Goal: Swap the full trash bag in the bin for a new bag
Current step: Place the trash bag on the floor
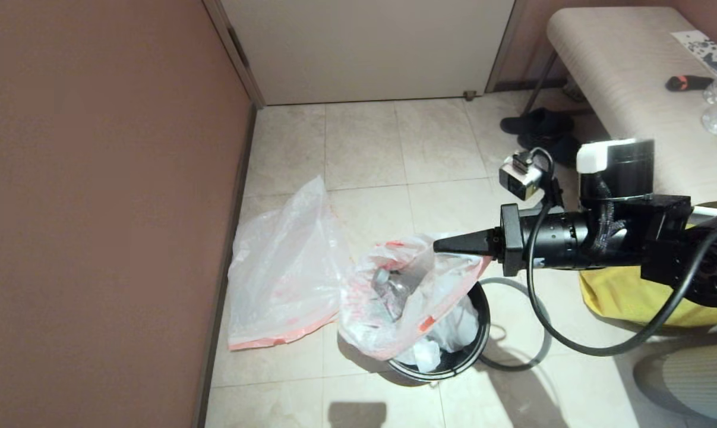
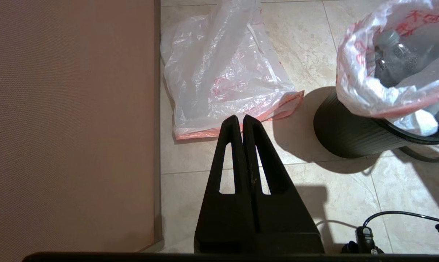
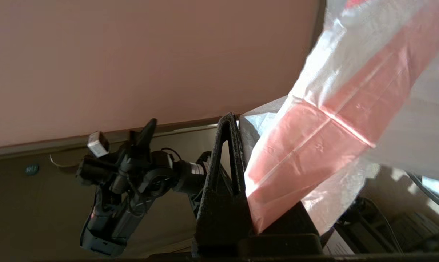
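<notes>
Full trash bag (image 1: 394,297), bulging with crumpled white paper and a clear bottle, sits partly lifted out of the bin (image 1: 474,339) at lower centre of the head view, its pink-red rim band pinched between the closed fingers of the right pincer (image 1: 438,244), which reaches in level from the right side of the frame. In the right wrist view the band is clamped in the jaws, the plastic fanning away toward the upper right of that picture. To the left of the bin, the new bag (image 1: 281,279) lies limp and flat on the tiled floor (image 1: 364,142) beside the brown wall (image 1: 97,208), apart from the bin. A grey ring (image 1: 515,351) lies on the floor just right of the bin, near a yellow bag (image 1: 625,303) at the right edge. The left pincer (image 2: 240,118) hangs with its fingers pressed together over the floor, holding nothing, its tips above the new bag's pink edge in the left wrist view.
</notes>
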Controlling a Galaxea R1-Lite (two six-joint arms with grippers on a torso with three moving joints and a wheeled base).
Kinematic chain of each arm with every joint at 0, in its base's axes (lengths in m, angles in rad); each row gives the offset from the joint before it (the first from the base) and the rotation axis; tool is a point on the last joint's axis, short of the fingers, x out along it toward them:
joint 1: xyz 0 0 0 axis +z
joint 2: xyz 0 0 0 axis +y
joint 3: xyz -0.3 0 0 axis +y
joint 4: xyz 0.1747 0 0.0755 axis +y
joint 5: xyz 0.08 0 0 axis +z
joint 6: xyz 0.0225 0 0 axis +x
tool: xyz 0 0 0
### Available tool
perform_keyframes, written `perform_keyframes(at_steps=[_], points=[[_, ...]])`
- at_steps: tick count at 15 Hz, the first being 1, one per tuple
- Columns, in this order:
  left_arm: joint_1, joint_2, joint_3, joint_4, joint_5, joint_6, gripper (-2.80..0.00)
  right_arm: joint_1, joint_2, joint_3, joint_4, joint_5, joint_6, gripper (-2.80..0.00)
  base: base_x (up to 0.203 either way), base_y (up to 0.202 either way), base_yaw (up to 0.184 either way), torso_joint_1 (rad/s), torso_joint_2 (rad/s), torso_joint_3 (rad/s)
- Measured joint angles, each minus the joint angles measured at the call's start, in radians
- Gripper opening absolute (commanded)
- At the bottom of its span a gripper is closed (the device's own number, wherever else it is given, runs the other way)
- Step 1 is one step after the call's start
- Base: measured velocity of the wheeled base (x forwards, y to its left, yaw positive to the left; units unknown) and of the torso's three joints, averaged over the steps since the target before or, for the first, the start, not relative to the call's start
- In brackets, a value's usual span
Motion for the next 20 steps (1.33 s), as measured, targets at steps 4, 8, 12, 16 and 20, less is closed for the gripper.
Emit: perform_keyframes(at_steps=[4,8,12,16,20], points=[[0.0,0.0,0.0,0.0,0.0,0.0,-2.8,0.005,-0.09,-0.02,0.002,-0.003,-0.001,-2.8,0.0,0.0,0.0,0.0,0.0,0.0],[0.0,0.0,0.0,0.0,0.0,0.0,-2.8,-0.002,-0.169,-0.086,0.018,-0.003,0.0,-2.8,0.0,0.0,0.0,0.0,0.0,0.0],[0.0,0.0,0.0,0.0,0.0,0.0,-2.8,-0.041,-0.224,-0.255,0.149,-0.016,-0.002,-2.8,0.0,0.0,0.0,0.0,0.0,0.0],[0.0,0.0,0.0,0.0,0.0,0.0,-2.8,-0.115,-0.232,-0.603,0.411,-0.02,-0.006,-2.8,0.0,0.0,0.0,0.0,0.0,0.0],[0.0,0.0,0.0,0.0,0.0,0.0,-2.8,-0.164,-0.188,-0.871,0.713,-0.08,-0.068,-2.8,0.0,0.0,0.0,0.0,0.0,0.0]])
